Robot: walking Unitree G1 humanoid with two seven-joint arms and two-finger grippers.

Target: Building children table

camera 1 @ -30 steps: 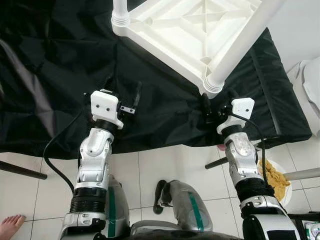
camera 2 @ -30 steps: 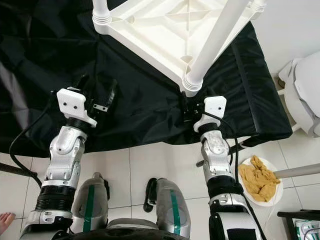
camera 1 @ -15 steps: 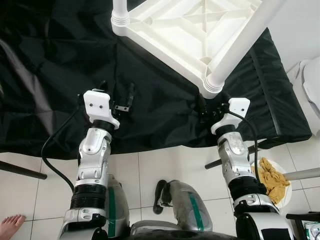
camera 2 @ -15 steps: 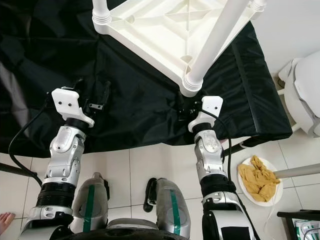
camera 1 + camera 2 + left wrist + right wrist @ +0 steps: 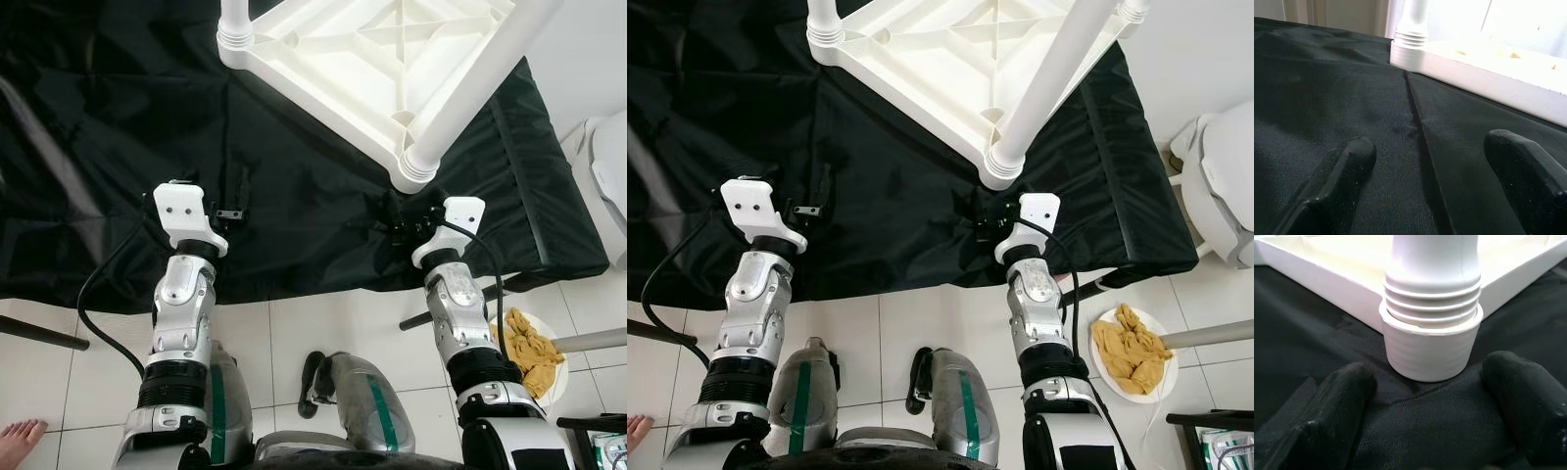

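Head eyes look steeply down; wrist cameras skim the cloth (image 5: 1352,98) (close, low).

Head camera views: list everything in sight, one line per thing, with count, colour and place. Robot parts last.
Table top: one, white, upside down on the black cloth, ahead of the robot.
Table legs: three seen fitted, white, at the near, left and right corners.
Black cloth: one, spread over a table.
Plate: one, white, holding a yellowish cloth, on the tiles at the robot's right.
Bare foot: one, a person's, at the robot's left.
Left gripper: black fingers open over the cloth.
Right gripper: black fingers open before the near leg socket.
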